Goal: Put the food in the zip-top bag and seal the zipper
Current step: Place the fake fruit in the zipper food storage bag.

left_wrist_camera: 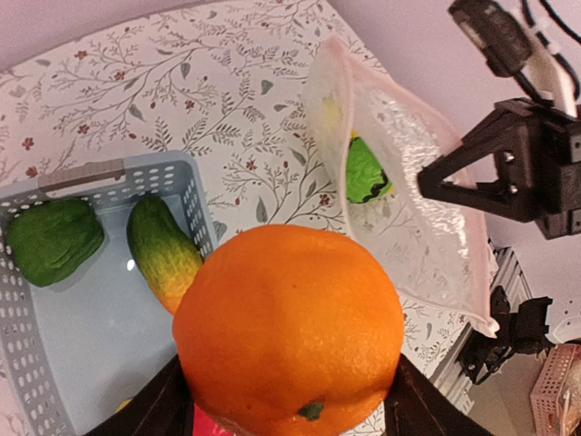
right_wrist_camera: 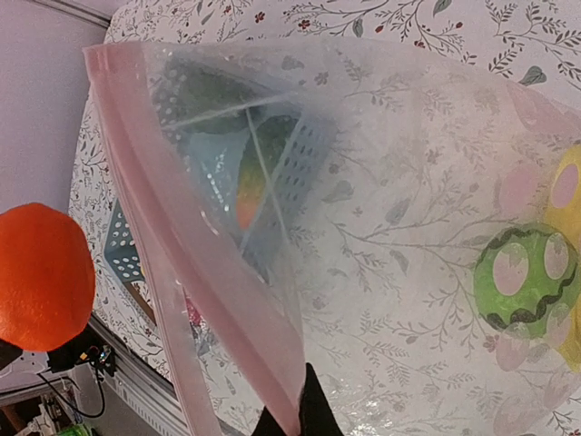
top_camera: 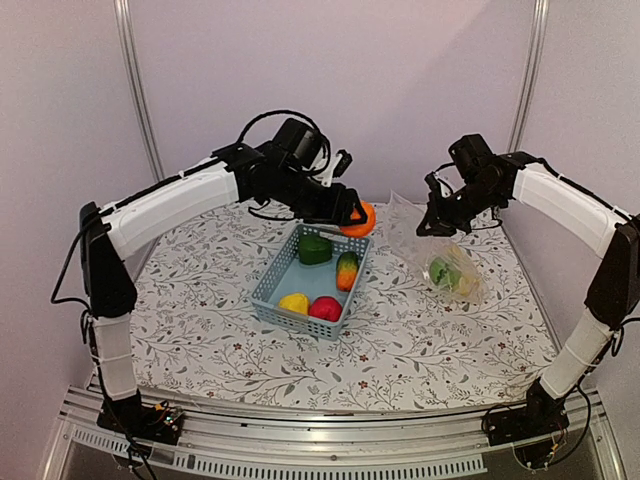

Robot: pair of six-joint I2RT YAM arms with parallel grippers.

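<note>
The overhead view alone takes in the whole counter [top_camera: 200, 330]; the blue-grey basket [top_camera: 268, 291] sits near its middle, and the zip-top bag [top_camera: 447, 262] lies toward the far right corner.

The left gripper [top_camera: 350, 213] is clenched on the orange [top_camera: 361, 219], held in the air over the basket's far right corner, between basket and bag. From the left wrist the orange [left_wrist_camera: 289, 331] fills the lower frame and hides most of both fingers [left_wrist_camera: 156, 407].

The overhead view shows the basket's whole load: green pepper [top_camera: 314, 249], mango [top_camera: 347, 270], red apple [top_camera: 325, 308] and a yellow piece [top_camera: 294, 302]; the left wrist view shows only the first two clearly.

The right gripper [top_camera: 433, 226] pinches the bag's mouth edge and holds it up. Its own camera shows just a dark fingertip [right_wrist_camera: 309, 411] at the lower end of the pinkish zipper [right_wrist_camera: 163, 238], cut off by the frame. The mouth gapes toward the basket.

Inside the bag lies the striped melon [right_wrist_camera: 526, 278], clearest from the right wrist; a yellow shape [right_wrist_camera: 568, 193] beside it is blurred by the plastic and cropped at the frame edge, so what it is cannot be told.
</note>
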